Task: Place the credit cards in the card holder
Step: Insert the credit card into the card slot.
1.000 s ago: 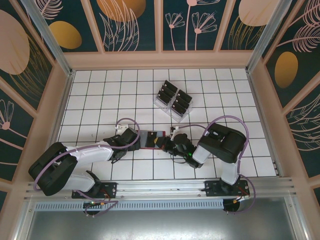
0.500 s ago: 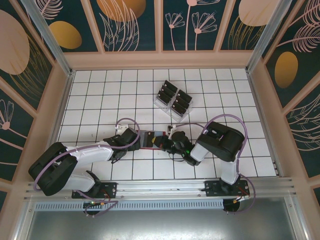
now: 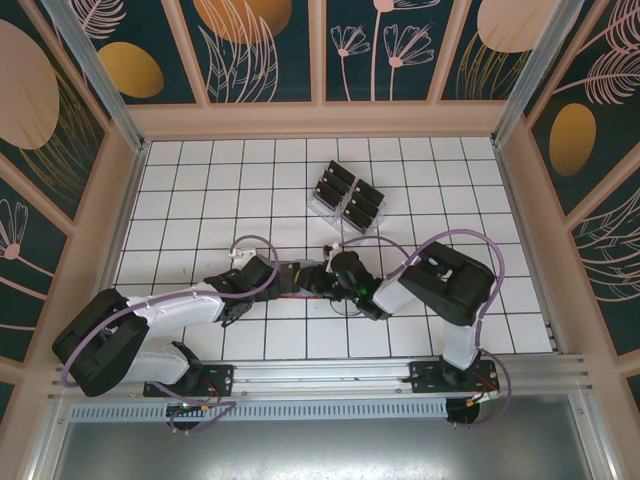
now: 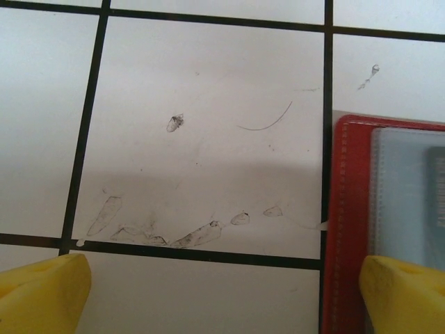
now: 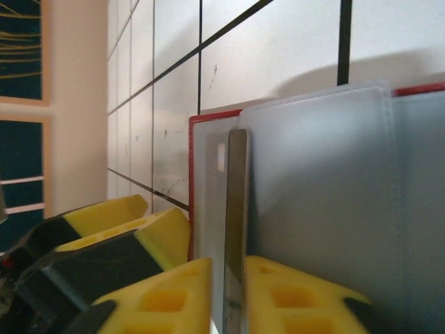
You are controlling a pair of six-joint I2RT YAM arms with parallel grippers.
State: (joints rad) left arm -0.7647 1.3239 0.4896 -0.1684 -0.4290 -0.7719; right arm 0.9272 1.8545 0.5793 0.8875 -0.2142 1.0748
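The right hand (image 5: pixel 229 285) has its yellow fingertips close on either side of a thin black rectangular card (image 5: pixel 236 202), seen edge-on. A sliver of gap shows on one side, so I cannot tell whether the hand grasps the card or has let go. The card stands over the greyish-lilac pockets of the small red folding card holder (image 5: pixel 320 195), near its outer red rim; whether its far end sits in a slot is unclear. The card holder lies open on the white tiled bench (image 3: pixel 200 200), between the two hands. The left hand (image 4: pixel 222 299) is spread wide and grasps nothing, one fingertip (image 4: pixel 403 292) at the holder's red edge. Farther back stands a clear plastic tiered rack (image 3: pixel 320 207) with more black cards (image 3: pixel 342 178).

The step looks like inserting one card. Next, it likely needs sliding flat and fully into the pocket before the right hand backs away.
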